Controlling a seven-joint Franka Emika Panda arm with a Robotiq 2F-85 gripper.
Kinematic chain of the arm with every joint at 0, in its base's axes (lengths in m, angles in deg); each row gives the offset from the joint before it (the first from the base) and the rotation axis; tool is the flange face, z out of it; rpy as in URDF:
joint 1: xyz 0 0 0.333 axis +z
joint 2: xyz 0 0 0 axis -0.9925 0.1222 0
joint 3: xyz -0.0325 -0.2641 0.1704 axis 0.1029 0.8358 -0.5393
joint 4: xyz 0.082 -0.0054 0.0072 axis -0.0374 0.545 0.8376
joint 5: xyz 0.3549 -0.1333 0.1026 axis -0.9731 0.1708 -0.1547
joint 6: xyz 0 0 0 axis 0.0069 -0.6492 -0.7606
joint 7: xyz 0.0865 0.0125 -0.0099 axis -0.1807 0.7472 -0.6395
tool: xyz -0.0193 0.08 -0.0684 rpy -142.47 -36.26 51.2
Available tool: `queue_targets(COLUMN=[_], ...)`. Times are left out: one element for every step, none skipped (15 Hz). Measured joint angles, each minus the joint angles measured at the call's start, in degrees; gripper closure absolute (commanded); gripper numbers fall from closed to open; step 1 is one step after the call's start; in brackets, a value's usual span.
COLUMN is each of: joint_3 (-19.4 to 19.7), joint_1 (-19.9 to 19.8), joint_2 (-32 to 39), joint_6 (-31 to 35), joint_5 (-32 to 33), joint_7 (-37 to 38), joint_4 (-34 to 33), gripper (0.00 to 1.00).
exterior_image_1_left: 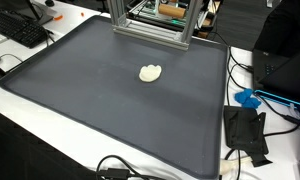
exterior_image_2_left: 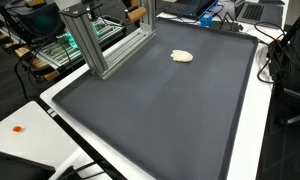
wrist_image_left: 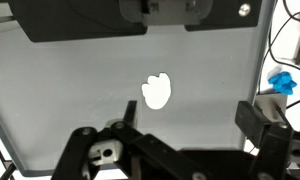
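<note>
Gripper [wrist_image_left: 187, 110]: seen in the wrist view only, coming in from the bottom edge. Its two dark fingers stand wide apart, released, and only bare mat shows in the gap.

Fingers [wrist_image_left: 130, 112]: one slim tip rises left of centre, and the other is a broader block towards the right. Neither touches anything.

White lump [wrist_image_left: 157, 91]: a small, pale, rounded piece with a notched top edge. It lies flat on the mat just beyond the fingertips, nearer the slim finger than the broad one and clear of both. In both exterior views [exterior_image_1_left: 151, 73] [exterior_image_2_left: 182, 56] it sits alone on the mat, towards the end where the metal frame stands.

Mat [exterior_image_1_left: 80, 95]: a large dark grey sheet with a raised rim that covers most of the white table. It reads paler grey in the wrist view [wrist_image_left: 60, 95] and charcoal in an exterior view [exterior_image_2_left: 160, 115].

Metal frame [exterior_image_1_left: 150, 22]: upright aluminium profiles at the far edge of the mat, near the lump but apart from it. In an exterior view [exterior_image_2_left: 95, 40] it stands at a corner of the mat.

Blue object [exterior_image_1_left: 248, 98]: small and bright, off the mat on the white table edge among cables. It also shows at the side of the wrist view [wrist_image_left: 281, 80].

Black device [exterior_image_1_left: 245, 132]: a dark, angular piece lying beside the mat rim, near the blue object.

Keyboard [exterior_image_1_left: 20, 28]: black, on the table outside a mat corner, well apart from the lump.

Orange spot [exterior_image_2_left: 18, 128]: a tiny item on the white surface, off the mat.
</note>
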Motion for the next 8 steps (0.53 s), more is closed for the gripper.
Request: queue_targets(joint_3=[-0.28, -0.57, -0.85, -1.07, -1.21, -1.26, -1.29, -1.33], joint_1=[-0.36, -0.71, -1.07, -1.35, -1.56, -1.67, -1.75, -1.84], joint_2=[2.10, 4.10, 6.11, 7.99, 9.79, 11.48, 13.04, 14.55], joint_6=[1.63, 3.21, 4.73, 6.09, 7.42, 8.81, 10.02, 11.33], joint_5=[0.45, 1.12, 1.84, 2.68, 3.48, 4.32, 5.20, 6.22], joint_7=[0.76, 1.45, 2.19, 3.09, 4.08, 5.07, 6.05, 7.13], joint_4=[-0.81, -1.42, -1.99, -2.51, -2.92, -3.21, -3.51, -3.75], gripper=[0.00, 0.00, 0.00, 0.00, 0.00, 0.00, 0.00, 0.00])
